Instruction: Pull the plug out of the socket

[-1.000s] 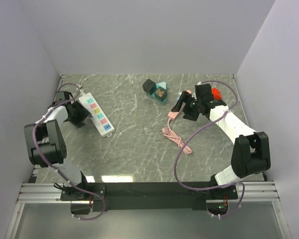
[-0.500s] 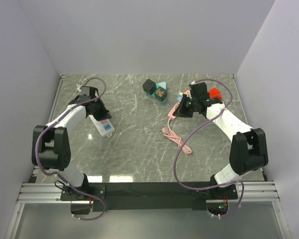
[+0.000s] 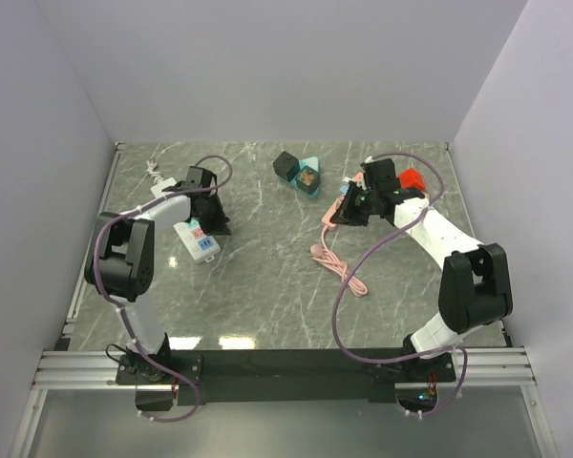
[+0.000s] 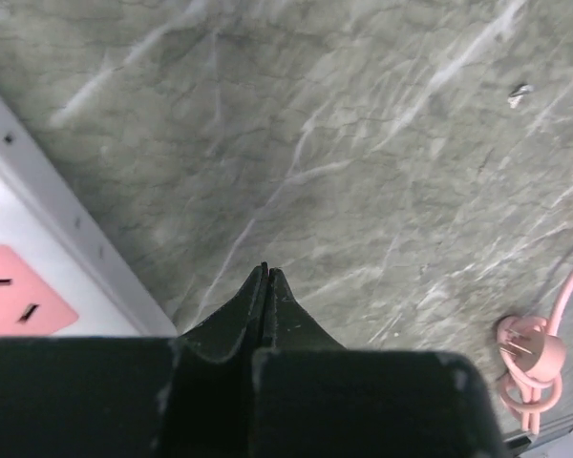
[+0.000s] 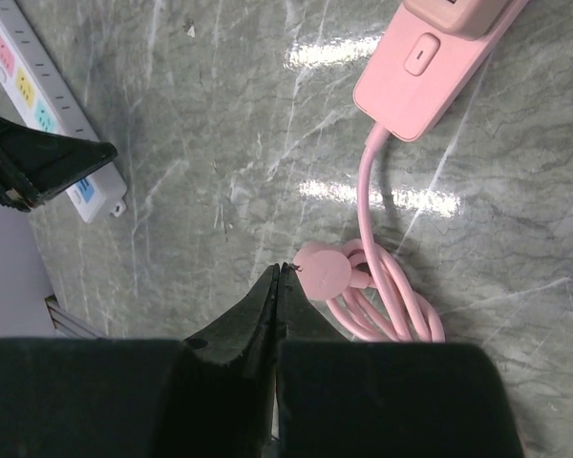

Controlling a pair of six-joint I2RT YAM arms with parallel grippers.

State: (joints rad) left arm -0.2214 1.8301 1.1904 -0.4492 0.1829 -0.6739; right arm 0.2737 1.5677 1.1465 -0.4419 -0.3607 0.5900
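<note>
A white power strip (image 3: 197,239) with coloured sockets lies at the left, and its edge (image 4: 48,277) shows in the left wrist view. My left gripper (image 3: 216,225) hangs at its right side, shut on nothing (image 4: 267,273). A pink power strip (image 5: 430,57) lies at the right, largely under my right arm in the top view. Its pink cord (image 3: 339,267) is coiled on the table, and the round pink plug (image 5: 323,270) is caught in the coil. My right gripper (image 5: 279,269) is shut, empty, with its tips over the near end of the pink strip.
A black block and a teal piece (image 3: 299,172) stand together at the back middle. A red object (image 3: 413,178) sits behind the right arm. Walls close the table on three sides. The marble top (image 3: 267,277) lies between the two strips.
Both grippers have shut. The left arm swung from the left of the white strip over to its right side. The right gripper shifted slightly left above the pink strip.
</note>
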